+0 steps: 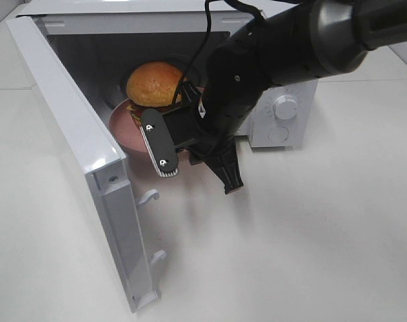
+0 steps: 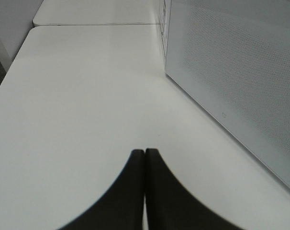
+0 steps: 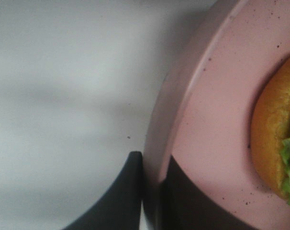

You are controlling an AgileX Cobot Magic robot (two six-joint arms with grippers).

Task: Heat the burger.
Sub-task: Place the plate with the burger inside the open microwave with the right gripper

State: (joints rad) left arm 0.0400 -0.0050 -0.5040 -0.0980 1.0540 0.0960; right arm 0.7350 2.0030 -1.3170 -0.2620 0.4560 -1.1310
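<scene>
The burger (image 1: 153, 84) with its golden-brown bun sits on a pink plate (image 1: 123, 124) in the open microwave (image 1: 287, 127). Part of the plate reaches out past the microwave's front opening. My right gripper (image 1: 183, 163) is at the plate's near edge, shut on the rim. In the right wrist view the gripper (image 3: 152, 158) pinches the pink plate (image 3: 217, 120), one finger on each side of the rim, and the burger (image 3: 274, 134) shows bun and green lettuce. My left gripper (image 2: 145, 151) is shut with nothing in it, held up high, out of the head camera's view.
The microwave door (image 1: 89, 154) stands swung wide open at the left, its latch hooks pointing to the right. Two knobs (image 1: 284, 106) sit on the panel behind my right arm. White table (image 1: 311, 255) spreads in front and to the right.
</scene>
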